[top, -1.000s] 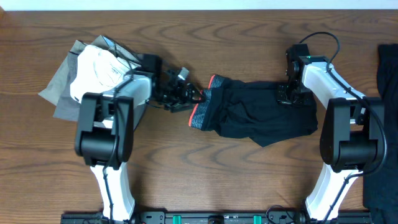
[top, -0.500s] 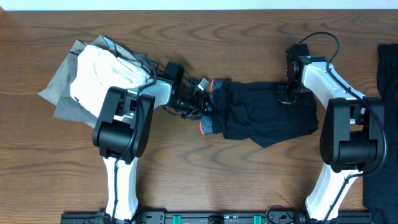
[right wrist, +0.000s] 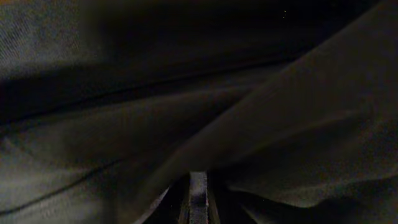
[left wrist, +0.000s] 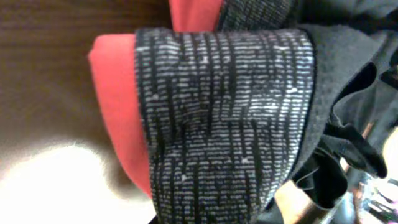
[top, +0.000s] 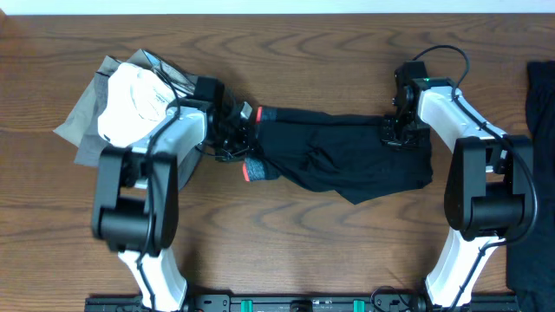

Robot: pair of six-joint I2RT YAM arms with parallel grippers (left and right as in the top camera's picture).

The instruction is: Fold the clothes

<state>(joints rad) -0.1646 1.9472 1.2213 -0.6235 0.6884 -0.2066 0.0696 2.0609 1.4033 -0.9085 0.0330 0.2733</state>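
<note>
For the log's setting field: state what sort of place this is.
Probably a robot lab bench for folding laundry: two robot arms at a wooden table, black leggings spread between the left gripper and right gripper, a pile of white and grey clothes nearby.

Overhead looks straight down on the brown wooden table (top: 286, 251). Each wrist camera sits tight against the black, coral-edged leggings (top: 338, 160): left at the waistband (left wrist: 224, 124), right at the opposite end.

Readable text: none anywhere.
Waistband (left wrist: 224, 118): grey woven flecks, no lettering.
White garment (top: 130, 100): nothing legible from overhead.
</note>
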